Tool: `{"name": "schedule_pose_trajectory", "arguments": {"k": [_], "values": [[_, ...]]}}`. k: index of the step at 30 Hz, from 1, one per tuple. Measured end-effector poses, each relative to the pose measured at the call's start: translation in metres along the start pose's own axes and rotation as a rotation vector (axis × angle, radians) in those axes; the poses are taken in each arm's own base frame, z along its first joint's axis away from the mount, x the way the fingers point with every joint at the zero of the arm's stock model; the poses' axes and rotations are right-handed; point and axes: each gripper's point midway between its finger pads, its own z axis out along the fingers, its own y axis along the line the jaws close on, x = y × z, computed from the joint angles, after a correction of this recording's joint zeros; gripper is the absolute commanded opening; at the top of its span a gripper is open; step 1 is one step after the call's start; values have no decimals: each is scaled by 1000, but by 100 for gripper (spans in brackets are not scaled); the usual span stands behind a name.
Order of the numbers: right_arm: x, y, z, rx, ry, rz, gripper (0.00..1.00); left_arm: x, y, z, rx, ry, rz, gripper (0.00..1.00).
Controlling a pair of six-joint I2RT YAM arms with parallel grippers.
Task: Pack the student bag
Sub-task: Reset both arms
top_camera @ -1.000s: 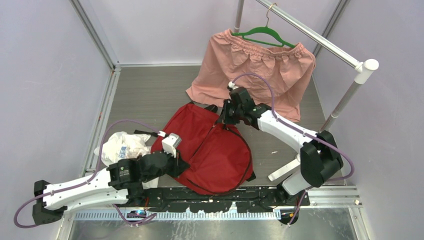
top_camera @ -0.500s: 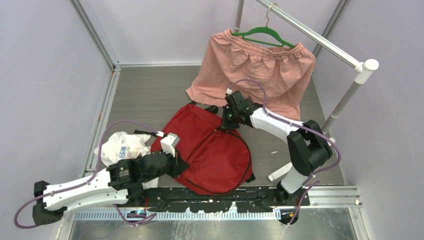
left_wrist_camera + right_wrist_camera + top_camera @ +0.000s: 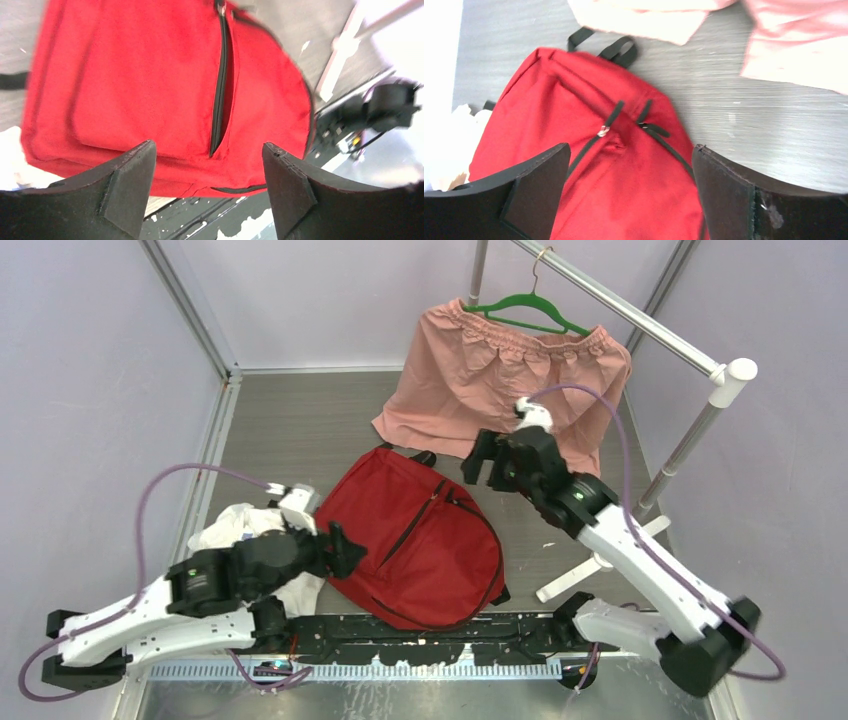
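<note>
The student bag (image 3: pixel 425 540), a red backpack with black zippers, lies flat on the table between the arms. My left gripper (image 3: pixel 345 548) hovers at its left edge, open and holding nothing. In the left wrist view the left gripper (image 3: pixel 207 150) stands just off the bag (image 3: pixel 140 85), whose front pocket zipper (image 3: pixel 220 90) gapes a little. My right gripper (image 3: pixel 483 468) hangs open above the bag's far right corner. From the right wrist, the right gripper (image 3: pixel 630 150) frames the bag (image 3: pixel 624 195) below, with a silver zip pull (image 3: pixel 602 131) and a black top loop (image 3: pixel 621 49).
Pink shorts (image 3: pixel 500 380) hang on a green hanger (image 3: pixel 525 308) from a white rail (image 3: pixel 640 320) at the back right; their hem touches the table behind the bag. A crumpled white plastic bag (image 3: pixel 245 530) lies under the left arm. The rail's white foot (image 3: pixel 570 580) stands right of the bag.
Both grippers have opened and let go of the bag. The left arm drew back to the left, the right arm lifted and swung right. The bag now lies flatter.
</note>
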Motion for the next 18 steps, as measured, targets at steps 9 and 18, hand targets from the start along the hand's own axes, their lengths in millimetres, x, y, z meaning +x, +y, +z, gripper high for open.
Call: {"name": "schedule_pose_trajectory", "arguments": {"k": [9,18], "values": [[6,-111,-94,335,-270,166,100,-35,30,-44,-59,-142,-77,80],[48,-165,-115,459,-336,292,100,7,60,-38,-135,-61,-83,80]]}}
